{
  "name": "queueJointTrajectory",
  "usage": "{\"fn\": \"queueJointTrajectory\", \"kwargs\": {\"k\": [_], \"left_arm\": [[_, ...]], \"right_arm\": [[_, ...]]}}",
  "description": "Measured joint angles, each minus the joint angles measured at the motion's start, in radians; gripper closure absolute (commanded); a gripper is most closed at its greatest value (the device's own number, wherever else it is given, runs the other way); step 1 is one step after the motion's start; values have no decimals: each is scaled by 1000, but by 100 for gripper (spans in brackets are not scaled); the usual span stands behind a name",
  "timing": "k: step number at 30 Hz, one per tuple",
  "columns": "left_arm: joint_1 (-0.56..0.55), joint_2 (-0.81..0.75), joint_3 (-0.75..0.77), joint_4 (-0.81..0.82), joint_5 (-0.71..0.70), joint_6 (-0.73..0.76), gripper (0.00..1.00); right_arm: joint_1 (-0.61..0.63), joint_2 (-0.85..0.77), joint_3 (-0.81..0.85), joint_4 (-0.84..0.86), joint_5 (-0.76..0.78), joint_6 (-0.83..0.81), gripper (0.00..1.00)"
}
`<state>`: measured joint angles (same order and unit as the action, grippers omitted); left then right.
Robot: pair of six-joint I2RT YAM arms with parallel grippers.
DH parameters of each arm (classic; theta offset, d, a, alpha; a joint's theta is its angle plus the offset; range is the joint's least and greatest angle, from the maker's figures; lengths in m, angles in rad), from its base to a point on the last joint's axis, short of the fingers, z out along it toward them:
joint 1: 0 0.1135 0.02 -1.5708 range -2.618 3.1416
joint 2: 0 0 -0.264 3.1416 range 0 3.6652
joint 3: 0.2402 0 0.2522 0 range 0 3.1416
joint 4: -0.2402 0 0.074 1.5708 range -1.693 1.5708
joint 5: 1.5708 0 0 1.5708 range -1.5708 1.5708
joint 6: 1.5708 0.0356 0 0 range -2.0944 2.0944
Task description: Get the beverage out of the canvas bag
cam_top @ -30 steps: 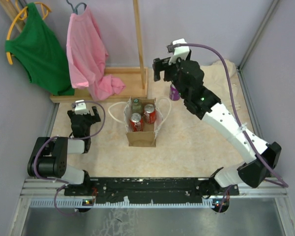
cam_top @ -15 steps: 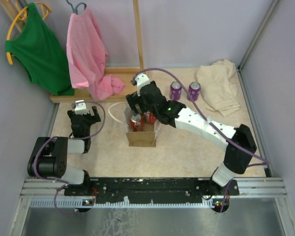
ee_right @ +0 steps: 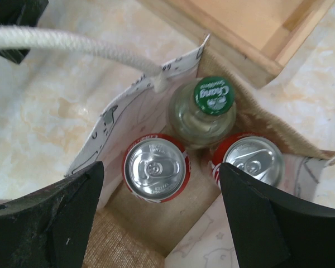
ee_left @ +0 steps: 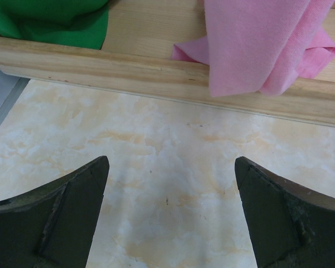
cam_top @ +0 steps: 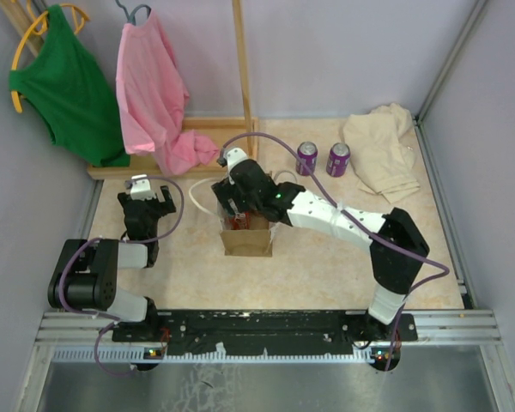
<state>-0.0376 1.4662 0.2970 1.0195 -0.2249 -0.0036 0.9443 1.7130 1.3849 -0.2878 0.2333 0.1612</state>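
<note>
The tan canvas bag [cam_top: 247, 242] stands open in the middle of the table. In the right wrist view its inner wall [ee_right: 109, 128] shows, with a white rope handle [ee_right: 67, 46]. Inside stand two red cans [ee_right: 155, 167] [ee_right: 250, 158] and a clear bottle with a green cap [ee_right: 212, 96]. My right gripper [cam_top: 233, 206] hovers over the bag mouth, jaws wide open and empty [ee_right: 162, 184], above the left red can. My left gripper [cam_top: 146, 206] is open and empty over bare table [ee_left: 170, 195], left of the bag.
Two purple cans [cam_top: 306, 157] [cam_top: 337, 159] stand at the back beside a cream cloth [cam_top: 379, 154]. A wooden rack base [cam_top: 197, 142] with a pink garment [cam_top: 159, 94] and a green garment [cam_top: 69, 86] is at the back left. Grey walls enclose the table.
</note>
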Motion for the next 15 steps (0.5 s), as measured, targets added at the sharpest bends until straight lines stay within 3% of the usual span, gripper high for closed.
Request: {"fn": "queueJointTrajectory", "kwargs": {"k": [15], "left_arm": [[0,0,0,-3,0,0,0]], "right_arm": [[14,58,-11,-17,-18,27,9]]}}
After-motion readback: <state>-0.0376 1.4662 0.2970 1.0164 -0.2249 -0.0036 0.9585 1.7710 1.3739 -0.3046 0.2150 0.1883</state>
